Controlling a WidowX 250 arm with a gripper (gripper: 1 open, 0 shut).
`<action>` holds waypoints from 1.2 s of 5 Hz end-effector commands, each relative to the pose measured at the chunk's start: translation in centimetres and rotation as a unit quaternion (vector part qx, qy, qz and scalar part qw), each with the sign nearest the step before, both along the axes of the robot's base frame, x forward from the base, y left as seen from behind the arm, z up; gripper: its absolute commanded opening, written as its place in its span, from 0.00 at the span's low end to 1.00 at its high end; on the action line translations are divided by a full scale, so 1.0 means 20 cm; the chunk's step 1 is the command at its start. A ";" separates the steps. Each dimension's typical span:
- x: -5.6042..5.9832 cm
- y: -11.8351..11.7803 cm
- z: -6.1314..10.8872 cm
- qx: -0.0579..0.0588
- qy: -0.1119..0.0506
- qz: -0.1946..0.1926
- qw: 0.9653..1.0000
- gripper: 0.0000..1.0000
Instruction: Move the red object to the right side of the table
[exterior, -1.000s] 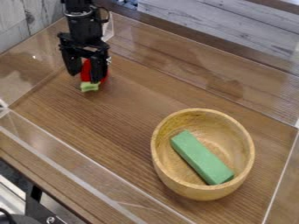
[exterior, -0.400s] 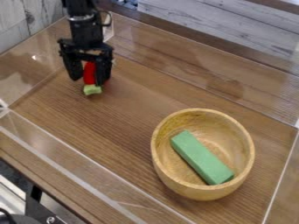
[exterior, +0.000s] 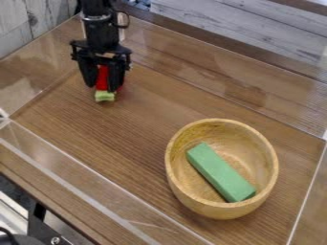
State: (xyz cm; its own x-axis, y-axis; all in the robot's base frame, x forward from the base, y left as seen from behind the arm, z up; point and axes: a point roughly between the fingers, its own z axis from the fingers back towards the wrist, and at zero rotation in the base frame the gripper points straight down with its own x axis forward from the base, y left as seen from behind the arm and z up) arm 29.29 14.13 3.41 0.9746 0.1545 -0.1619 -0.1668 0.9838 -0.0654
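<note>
At the far left of the table, the gripper is pointing straight down from a black arm that is entering from the top edge. Its two black fingers are standing on either side of the toy, which is lying on the wood between them. The jaws are sitting close against the toy's red body, but whether they are actually pinching it or only flanking it cannot be told from this view. The toy's long axis is running roughly from the far side toward the camera, with a slight lean to the right; the red body is lying farther back, mostly hidden between the fingers, and the pale green stub is pointing toward the near edge, sticking out just below the fingertips. The toy is resting on the left side of the table, near the left acrylic wall. Well apart from it, toward the near right corner, a round wooden bowl is sitting on the table. Inside the bowl a green block is lying at a diagonal, its long axis running from upper left to lower right.
</note>
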 end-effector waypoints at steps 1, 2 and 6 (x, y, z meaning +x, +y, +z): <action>0.06 -0.03 0.07 0.014 -0.026 -0.011 0.999 0.00; 0.11 -0.11 0.13 0.021 -0.046 -0.030 0.998 0.00; 0.25 -0.57 0.13 0.049 -0.069 -0.108 0.990 0.00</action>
State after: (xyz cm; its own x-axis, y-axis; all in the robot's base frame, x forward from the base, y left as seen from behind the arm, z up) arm 33.67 2.68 4.34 0.9963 -0.0494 -0.0710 0.0505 0.9986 0.0136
